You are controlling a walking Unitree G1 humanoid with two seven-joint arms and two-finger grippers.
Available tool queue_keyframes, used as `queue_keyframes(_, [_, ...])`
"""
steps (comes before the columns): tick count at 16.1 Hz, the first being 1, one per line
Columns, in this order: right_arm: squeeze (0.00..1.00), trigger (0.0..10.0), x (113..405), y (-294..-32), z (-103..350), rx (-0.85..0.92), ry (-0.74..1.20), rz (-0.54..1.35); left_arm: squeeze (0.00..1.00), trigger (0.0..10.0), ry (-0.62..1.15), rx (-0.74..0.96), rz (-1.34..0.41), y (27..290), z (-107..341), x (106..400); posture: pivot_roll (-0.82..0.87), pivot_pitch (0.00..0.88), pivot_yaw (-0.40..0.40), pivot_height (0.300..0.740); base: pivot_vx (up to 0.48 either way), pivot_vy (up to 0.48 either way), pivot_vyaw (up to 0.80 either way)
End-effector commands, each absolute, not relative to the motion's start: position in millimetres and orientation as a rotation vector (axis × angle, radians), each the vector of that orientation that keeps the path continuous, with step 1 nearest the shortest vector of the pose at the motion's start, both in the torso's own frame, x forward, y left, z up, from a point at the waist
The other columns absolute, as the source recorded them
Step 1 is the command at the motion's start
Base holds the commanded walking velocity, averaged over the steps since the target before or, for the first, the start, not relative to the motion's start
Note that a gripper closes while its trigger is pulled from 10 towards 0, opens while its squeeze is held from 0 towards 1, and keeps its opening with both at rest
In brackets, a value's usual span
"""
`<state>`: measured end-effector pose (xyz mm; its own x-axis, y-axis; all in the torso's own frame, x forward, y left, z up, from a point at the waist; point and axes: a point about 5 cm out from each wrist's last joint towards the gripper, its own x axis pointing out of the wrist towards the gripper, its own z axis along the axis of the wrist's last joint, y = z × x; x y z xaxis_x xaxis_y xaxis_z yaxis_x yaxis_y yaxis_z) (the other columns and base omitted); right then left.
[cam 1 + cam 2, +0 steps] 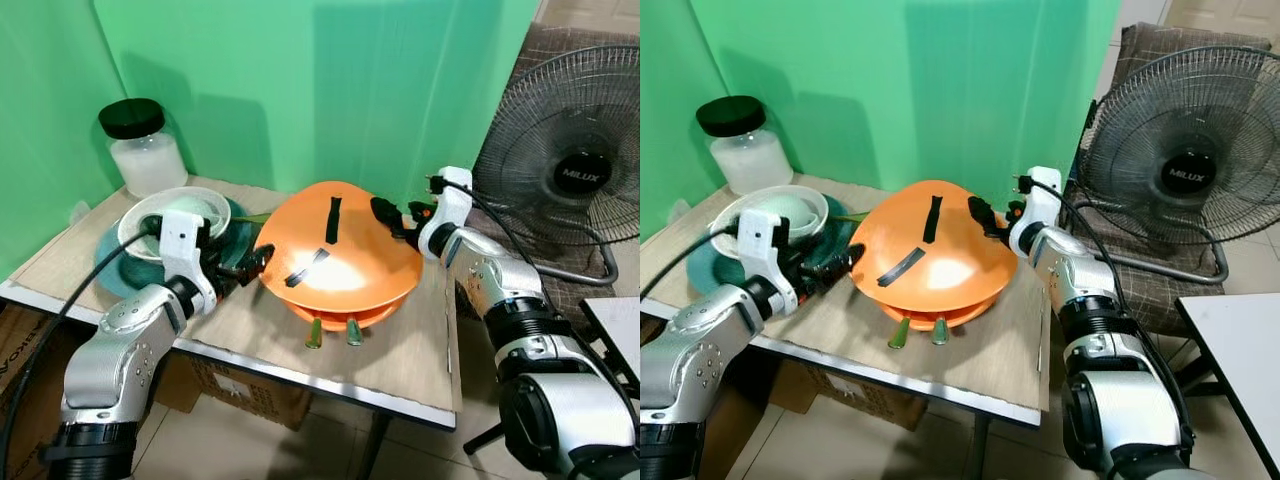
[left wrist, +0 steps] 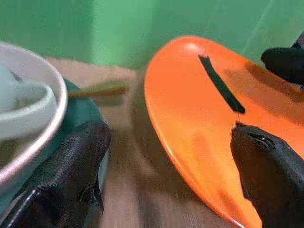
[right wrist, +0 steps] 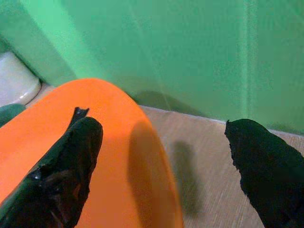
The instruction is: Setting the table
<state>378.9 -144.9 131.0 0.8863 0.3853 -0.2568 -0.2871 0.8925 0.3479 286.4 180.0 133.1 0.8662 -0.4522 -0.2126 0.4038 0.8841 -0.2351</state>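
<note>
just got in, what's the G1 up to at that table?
Both grippers are at an orange dome-shaped cover on the small wooden table, which sits over an orange plate with two utensil handles poking out. The left gripper and right gripper are open at opposite edges, not clamped. A white bowl on a teal plate and a jar sit to its left.

- The orange plate (image 1: 340,250) lies upside down over a lower orange dish (image 1: 340,316), hiding all but that dish's front edge.
- Two green handles (image 1: 333,333) poke out from under the orange plate; their working ends are hidden, perhaps cutlery.
- Beside the orange plate, the teal plate (image 1: 112,272) is mostly covered by the white bowl (image 1: 180,208).
- To the right of the orange plate, a fan (image 1: 572,170) is cut off by the picture's edge.
</note>
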Motion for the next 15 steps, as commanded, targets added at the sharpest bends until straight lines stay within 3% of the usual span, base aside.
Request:
queue_keyframes(1, [0.93, 10.0, 384.2, -145.5, 140.8, 0.316, 0.297, 0.356, 0.0, 10.0, 0.281, -0.23, -0.452, 181.1, 133.0, 289.5, -0.09, 0.0, 0.004, 0.74, 0.0, 0.0, 0.0])
queue_keyframes(3, [0.92, 10.0, 386.2, -146.0, 142.7, 0.335, 0.29, 0.362, 0.0, 10.0, 0.29, -0.307, -0.478, 179.2, 131.2, 290.7, -0.09, 0.0, 0.001, 0.74, 0.0, 0.0, 0.0])
queue_keyframes(4, [0.85, 10.0, 386.3, -146.0, 142.8, 0.341, 0.29, 0.365, 0.0, 6.2, 0.28, -0.328, -0.51, 175.7, 133.1, 291.0, -0.09, 0.0, 0.001, 0.74, 0.0, 0.0, 0.0])
queue_keyframes(5, [0.83, 10.0, 385.8, -145.0, 141.8, 0.345, 0.293, 0.371, 0.0, 4.1, 0.275, -0.35, -0.549, 170.6, 135.6, 291.0, -0.09, 0.0, 0.0, 0.74, 0.0, 0.0, 0.0])
queue_keyframes(6, [0.81, 10.0, 385.1, -143.4, 140.8, 0.348, 0.296, 0.378, 0.0, 0.9, 0.278, -0.362, -0.572, 167.4, 136.2, 291.0, -0.09, 0.0, 0.0, 0.74, 0.0, 0.0, 0.0])
queue_keyframes(7, [0.81, 10.0, 384.8, -142.3, 140.2, 0.351, 0.296, 0.381, 0.0, 0.0, 0.282, -0.363, -0.583, 165.6, 135.9, 291.1, -0.09, 0.0, 0.002, 0.74, 0.0, 0.0, 0.0])
queue_keyframes(15, [0.81, 10.0, 382.7, -140.4, 141.9, 0.383, 0.279, 0.421, 0.0, 0.0, 0.323, -0.468, -0.559, 167.2, 129.6, 297.4, -0.09, 0.0, 0.011, 0.74, 0.0, 0.0, 0.0])
